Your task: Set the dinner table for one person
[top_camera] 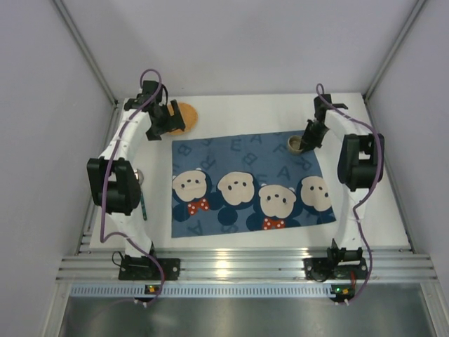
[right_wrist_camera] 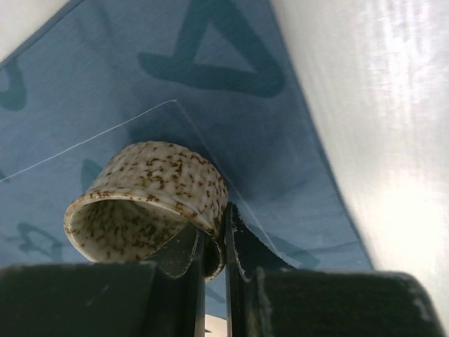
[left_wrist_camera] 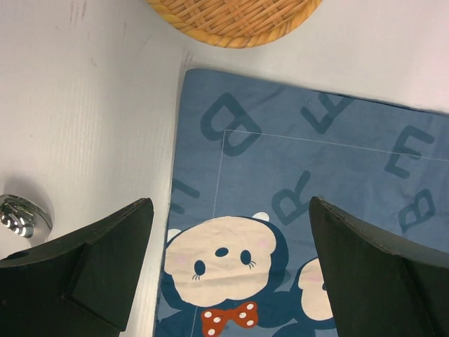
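Observation:
The white dinner table [top_camera: 365, 210] carries a blue bear-printed placemat [top_camera: 245, 184]. My right gripper [top_camera: 306, 140] is shut on the rim of a small brown-speckled ceramic cup [top_camera: 295, 144] at the placemat's back right. In the right wrist view one finger is inside the cup [right_wrist_camera: 151, 193] and the other outside, with the gripper [right_wrist_camera: 224, 242] pinching its wall just over the cloth [right_wrist_camera: 210, 56]. My left gripper [top_camera: 163, 129] is open and empty above the placemat's back left corner; its jaws [left_wrist_camera: 230, 210] stand wide apart.
A round woven wicker mat [top_camera: 184, 116] lies at the back left, just beyond the placemat; it also shows in the left wrist view [left_wrist_camera: 235, 17]. A metal spoon bowl [left_wrist_camera: 17, 214] lies on the bare table left of the placemat. A dark-handled utensil [top_camera: 143, 205] lies by the left arm.

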Motion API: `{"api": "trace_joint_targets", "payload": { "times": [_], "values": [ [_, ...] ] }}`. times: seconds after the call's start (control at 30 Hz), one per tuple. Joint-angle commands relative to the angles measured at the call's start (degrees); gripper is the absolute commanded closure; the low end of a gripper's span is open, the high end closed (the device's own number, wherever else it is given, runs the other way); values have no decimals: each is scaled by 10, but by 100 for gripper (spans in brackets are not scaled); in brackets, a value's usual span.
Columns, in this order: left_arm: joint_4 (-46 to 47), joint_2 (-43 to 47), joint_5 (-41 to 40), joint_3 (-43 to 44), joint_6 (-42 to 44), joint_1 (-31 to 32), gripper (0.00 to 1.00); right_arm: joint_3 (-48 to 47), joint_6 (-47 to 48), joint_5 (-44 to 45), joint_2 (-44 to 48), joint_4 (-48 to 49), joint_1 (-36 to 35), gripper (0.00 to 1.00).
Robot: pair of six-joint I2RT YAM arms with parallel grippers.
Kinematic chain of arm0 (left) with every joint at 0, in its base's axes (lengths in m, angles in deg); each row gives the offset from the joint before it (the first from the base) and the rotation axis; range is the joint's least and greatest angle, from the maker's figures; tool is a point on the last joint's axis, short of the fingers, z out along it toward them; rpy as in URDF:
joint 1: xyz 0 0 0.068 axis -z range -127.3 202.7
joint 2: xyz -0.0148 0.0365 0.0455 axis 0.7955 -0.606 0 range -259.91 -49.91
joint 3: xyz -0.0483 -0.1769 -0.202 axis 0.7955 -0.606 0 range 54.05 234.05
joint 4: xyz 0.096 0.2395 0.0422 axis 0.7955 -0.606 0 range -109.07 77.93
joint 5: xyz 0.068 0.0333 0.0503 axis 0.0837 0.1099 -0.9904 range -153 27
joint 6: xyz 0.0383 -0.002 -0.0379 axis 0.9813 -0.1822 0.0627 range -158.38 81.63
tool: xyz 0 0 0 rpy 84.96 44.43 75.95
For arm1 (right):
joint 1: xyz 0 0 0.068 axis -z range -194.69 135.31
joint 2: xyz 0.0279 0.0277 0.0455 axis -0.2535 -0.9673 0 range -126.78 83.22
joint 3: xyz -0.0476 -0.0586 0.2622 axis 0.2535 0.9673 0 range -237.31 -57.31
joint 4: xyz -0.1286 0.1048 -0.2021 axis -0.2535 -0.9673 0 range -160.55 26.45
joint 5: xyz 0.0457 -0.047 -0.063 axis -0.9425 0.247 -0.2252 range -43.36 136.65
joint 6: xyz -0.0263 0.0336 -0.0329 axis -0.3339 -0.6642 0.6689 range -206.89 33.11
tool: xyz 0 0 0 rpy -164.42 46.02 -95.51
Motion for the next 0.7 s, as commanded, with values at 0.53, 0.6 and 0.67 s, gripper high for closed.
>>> {"api": "trace_joint_targets", "payload": {
  "times": [0.53, 0.6, 0.67],
  "values": [
    [32, -49, 21, 30, 5, -48, 3, -30, -40, 106, -52, -92, -19, 100],
    [39, -60, 20, 34, 10, -54, 3, -6, -52, 115, -32, -93, -19, 100],
    [42, -77, 21, 38, 10, -73, 3, 27, -60, 113, -20, -90, -19, 100]
  ]
}}
